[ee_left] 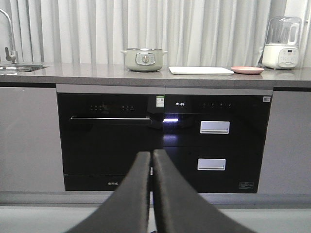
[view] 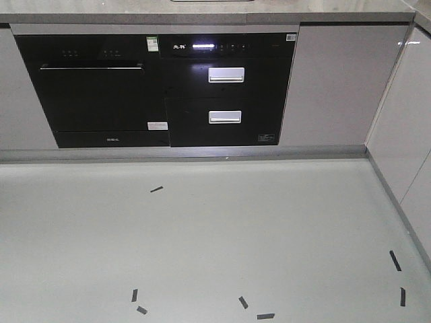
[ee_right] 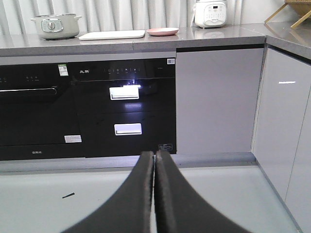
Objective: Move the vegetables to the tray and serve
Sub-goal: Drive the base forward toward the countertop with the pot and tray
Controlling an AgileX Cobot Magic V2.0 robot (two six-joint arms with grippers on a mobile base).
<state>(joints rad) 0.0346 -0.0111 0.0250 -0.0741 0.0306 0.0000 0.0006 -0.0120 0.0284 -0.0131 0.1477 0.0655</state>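
The cream-white tray (ee_left: 201, 70) is lying flat on the grey countertop (ee_left: 87, 73), sitting between the pale green lidded pot (ee_left: 144, 59) and the round pink plate (ee_left: 247, 70), just beside the plate. The left gripper (ee_left: 151, 154) and the right gripper (ee_right: 155, 154) are hanging low, facing the black built-in appliances (ee_left: 109, 141), each with its dark fingers pressing together on nothing.

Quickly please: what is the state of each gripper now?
Left black gripper: closed, holding nothing.
Right black gripper: closed, holding nothing.
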